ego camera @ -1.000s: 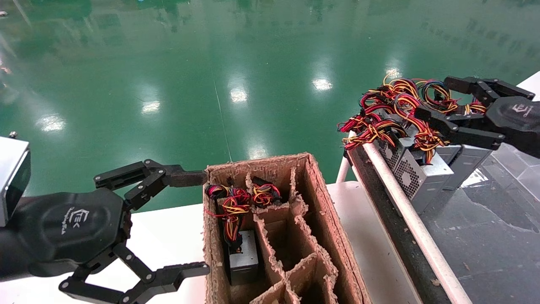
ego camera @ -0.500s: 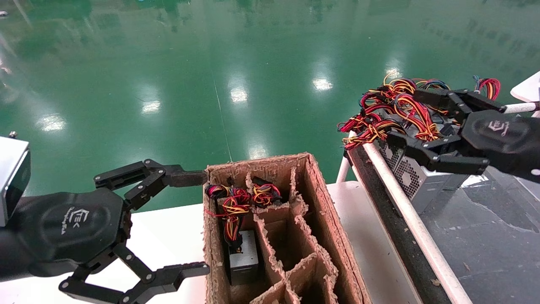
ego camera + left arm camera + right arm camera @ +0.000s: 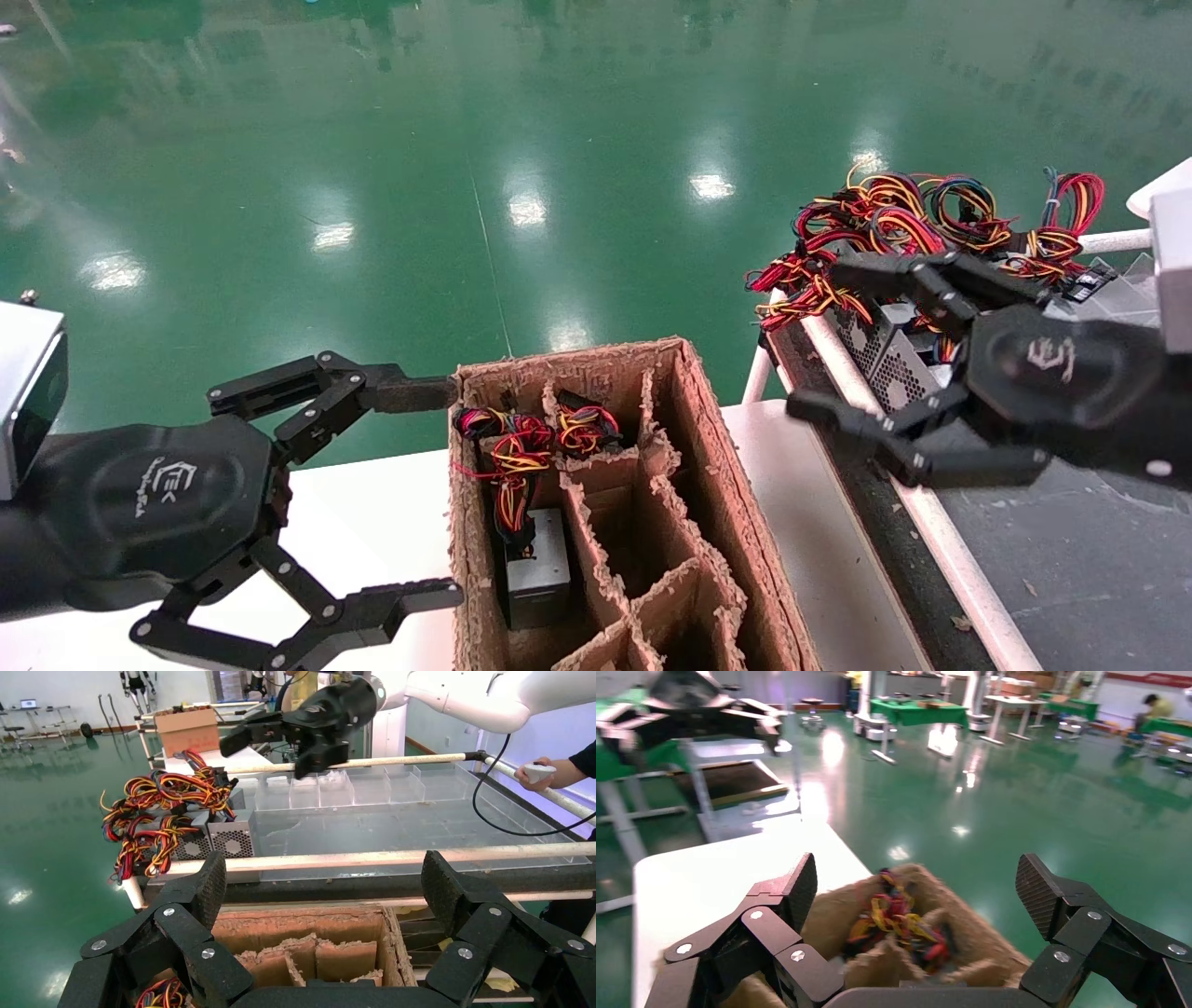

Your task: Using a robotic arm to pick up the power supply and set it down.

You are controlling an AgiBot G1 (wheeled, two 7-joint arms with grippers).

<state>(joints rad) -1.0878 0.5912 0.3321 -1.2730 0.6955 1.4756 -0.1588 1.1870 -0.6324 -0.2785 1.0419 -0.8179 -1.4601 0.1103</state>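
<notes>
One grey power supply point(image 3: 537, 564) stands in a left cell of the cardboard box point(image 3: 712, 438), its red and yellow wires point(image 3: 514, 445) bunched above it. Other power supplies point(image 3: 873, 343) with tangled wires point(image 3: 885, 219) sit on the dark bench at the right. My right gripper point(image 3: 819, 340) hangs open and empty between those supplies and the box, turned toward the box. The right wrist view shows the box wires point(image 3: 898, 918) ahead of the open right gripper point(image 3: 916, 888). My left gripper point(image 3: 442, 492) is parked open beside the box's left wall.
A white rail point(image 3: 941, 536) edges the dark bench point(image 3: 1071, 559). The box stands on a white table point(image 3: 372, 522), another cell holding a wire bundle and the rest empty. Clear divider trays point(image 3: 365, 787) line the bench's far side. A person's hand point(image 3: 545, 773) holds a controller there.
My right gripper has pulled back from over the bench power supplies and swung toward the cardboard box, staying open and empty. The left arm has not moved.
</notes>
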